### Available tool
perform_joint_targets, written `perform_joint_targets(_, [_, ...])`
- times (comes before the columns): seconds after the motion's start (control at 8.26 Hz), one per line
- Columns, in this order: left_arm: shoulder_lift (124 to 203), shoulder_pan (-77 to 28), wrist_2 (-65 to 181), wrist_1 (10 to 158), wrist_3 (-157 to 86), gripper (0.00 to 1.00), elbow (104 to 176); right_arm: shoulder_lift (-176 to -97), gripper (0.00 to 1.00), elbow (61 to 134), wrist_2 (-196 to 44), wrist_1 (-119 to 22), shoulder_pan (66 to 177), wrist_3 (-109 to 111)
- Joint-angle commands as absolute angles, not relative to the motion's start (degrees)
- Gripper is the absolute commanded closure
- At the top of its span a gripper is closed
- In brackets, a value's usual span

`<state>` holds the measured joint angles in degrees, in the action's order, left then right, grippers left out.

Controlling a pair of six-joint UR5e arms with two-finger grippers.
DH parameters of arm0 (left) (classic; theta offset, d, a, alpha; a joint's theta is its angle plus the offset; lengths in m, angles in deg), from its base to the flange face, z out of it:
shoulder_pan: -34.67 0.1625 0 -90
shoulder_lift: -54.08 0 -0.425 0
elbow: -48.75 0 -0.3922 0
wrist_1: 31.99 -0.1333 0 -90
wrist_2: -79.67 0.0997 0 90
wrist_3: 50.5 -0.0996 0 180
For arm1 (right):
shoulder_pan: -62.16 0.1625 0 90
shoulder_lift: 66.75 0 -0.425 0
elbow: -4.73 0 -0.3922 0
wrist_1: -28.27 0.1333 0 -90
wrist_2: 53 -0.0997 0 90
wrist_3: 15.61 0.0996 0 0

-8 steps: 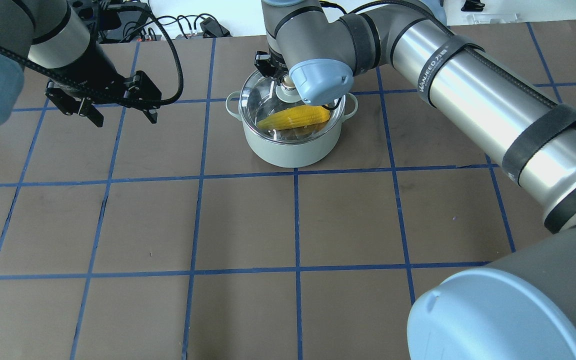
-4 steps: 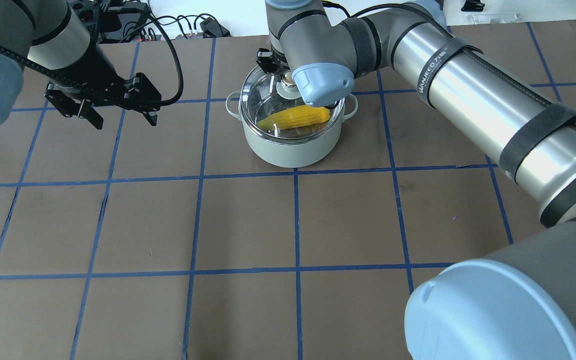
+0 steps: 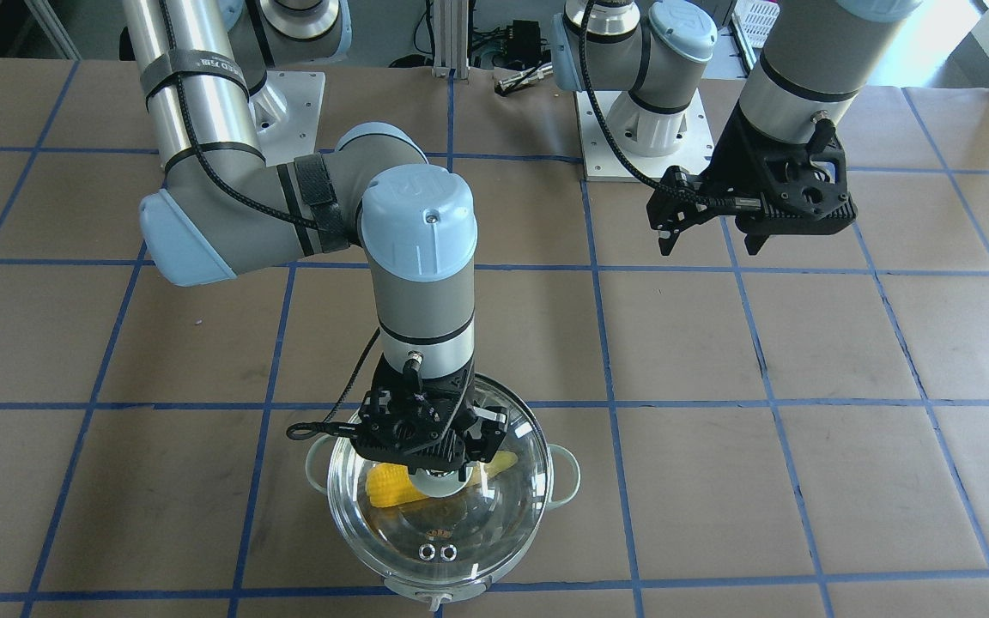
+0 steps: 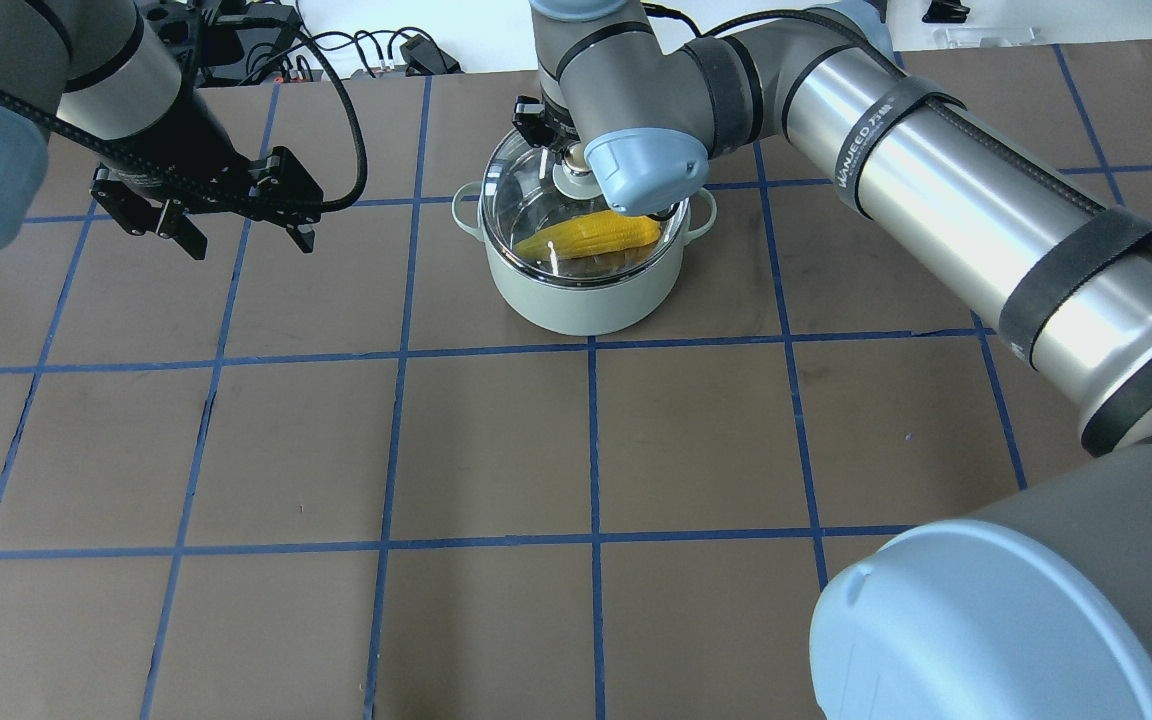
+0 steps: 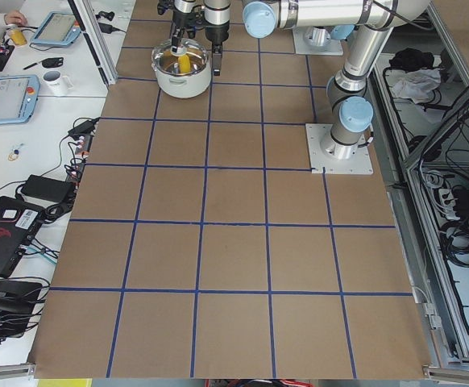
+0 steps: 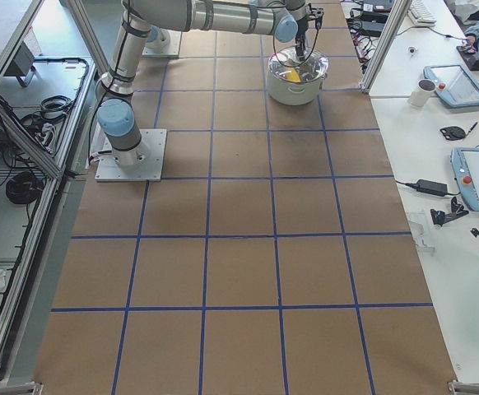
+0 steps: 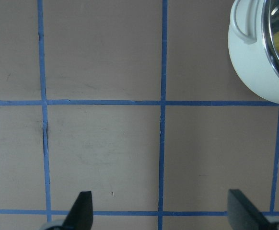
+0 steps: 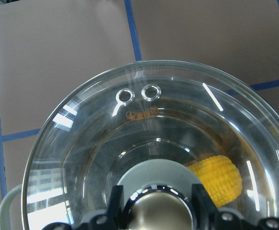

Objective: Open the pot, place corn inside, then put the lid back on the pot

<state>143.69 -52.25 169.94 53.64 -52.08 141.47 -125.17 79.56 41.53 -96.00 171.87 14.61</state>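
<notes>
The mint-green pot [image 4: 576,305] stands at the far middle of the table in the top view, and at the near edge, left of the middle, in the front view [image 3: 565,481]. The yellow corn [image 4: 591,235] lies inside it and shows through the glass in the front view [image 3: 387,485] and the right wrist view [image 8: 216,177]. The clear glass lid [image 4: 521,205] covers the pot's mouth, level, at or just above the rim. My right gripper [image 3: 430,463] is straight above it, shut on the lid's ball knob [image 8: 156,213]. My left gripper [image 4: 250,242] is open and empty above the table, to the pot's left.
In the left wrist view the pot's side and one loop handle [image 7: 254,62] show at the top right, over brown table with blue tape lines [image 7: 162,143]. Cables and plugs [image 4: 376,50] lie beyond the table's far edge.
The lid has stayed over the pot with the right gripper still on its knob. The left gripper has not moved.
</notes>
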Motion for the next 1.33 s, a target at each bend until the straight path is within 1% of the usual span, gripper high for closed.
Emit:
perform_joint_targets(0.0, [143.82,-52.25,170.11,53.61,-52.08,0.00,141.47,-125.37,0.71,79.62,41.48,-95.83,171.94,15.15])
perform_joint_targets(1.21, [144.08,-52.16,170.38,53.61,-52.17,0.00,141.56,-125.72,0.72,79.62,39.99,-92.76,171.94,16.20])
